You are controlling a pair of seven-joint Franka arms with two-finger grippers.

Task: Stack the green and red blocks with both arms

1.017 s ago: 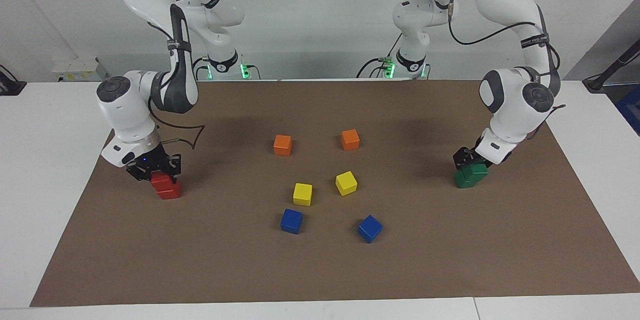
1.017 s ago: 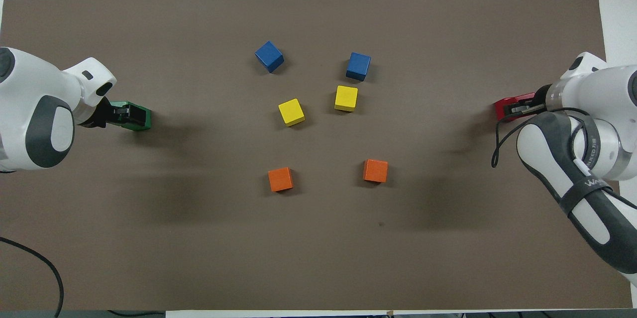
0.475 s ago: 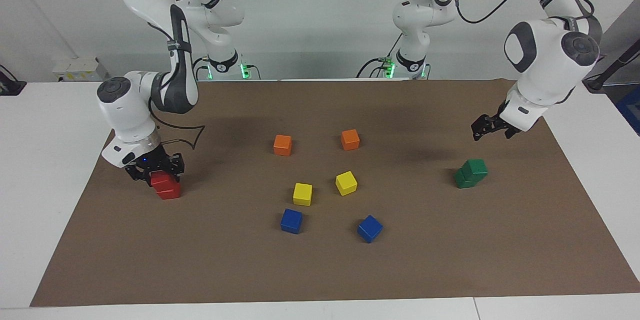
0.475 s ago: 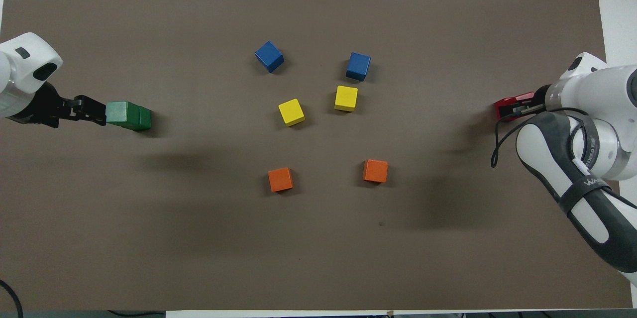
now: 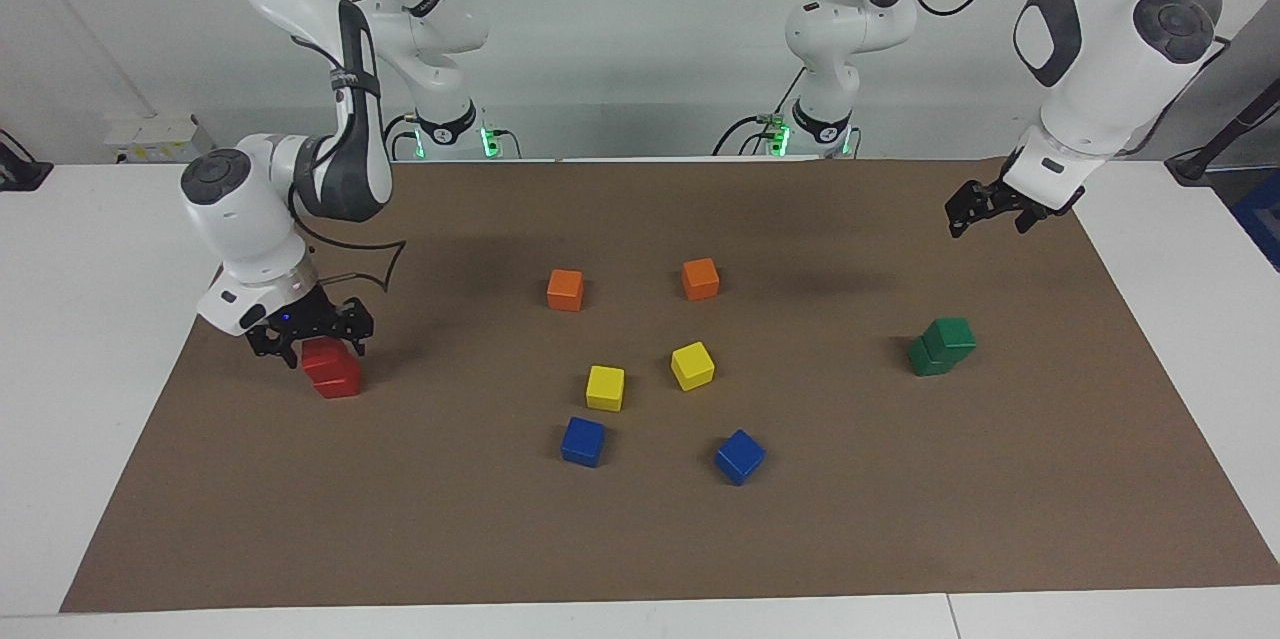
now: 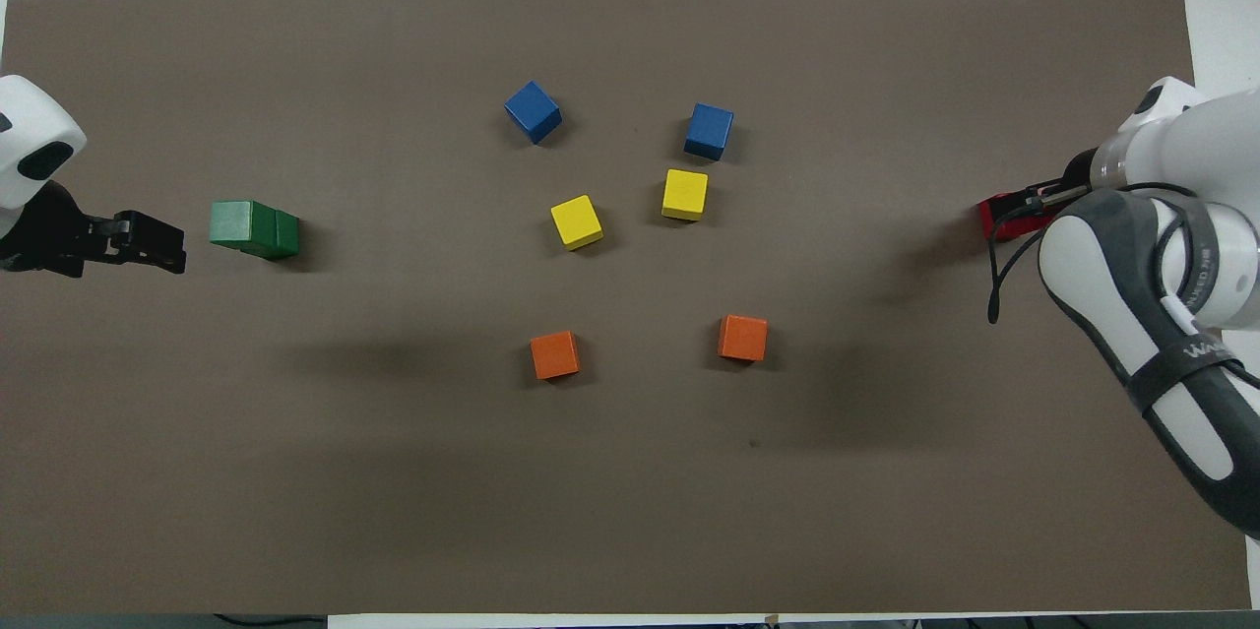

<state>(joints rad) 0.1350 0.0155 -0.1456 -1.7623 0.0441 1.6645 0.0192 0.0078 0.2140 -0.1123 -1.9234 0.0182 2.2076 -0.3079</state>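
Both stacks look built, so the step in hand reads as letting go and backing off cleanly, and the care belongs to the right arm: its gripper should rise straight up off the red stack (image 5: 332,370) before moving sideways, since any sideways drag could nudge the top cube off the lower one. The top red cube sits slightly askew on its mate, so a slow vertical lift is the safer choice. The right gripper (image 5: 308,331) hangs low at that stack, at the right arm's end of the mat (image 5: 640,539), with its fingers spread apart on either side of the top cube; whether a finger touches the cube cannot be told, but nothing is clamped. The left gripper (image 5: 992,207) is raised in the air over its own end of the mat, fingers apart and empty, well clear of the green stack (image 5: 941,347), which stands two high at the left arm's end with its top cube shifted a little off the bottom one. The orange, yellow and blue cubes lie untouched mid-mat.
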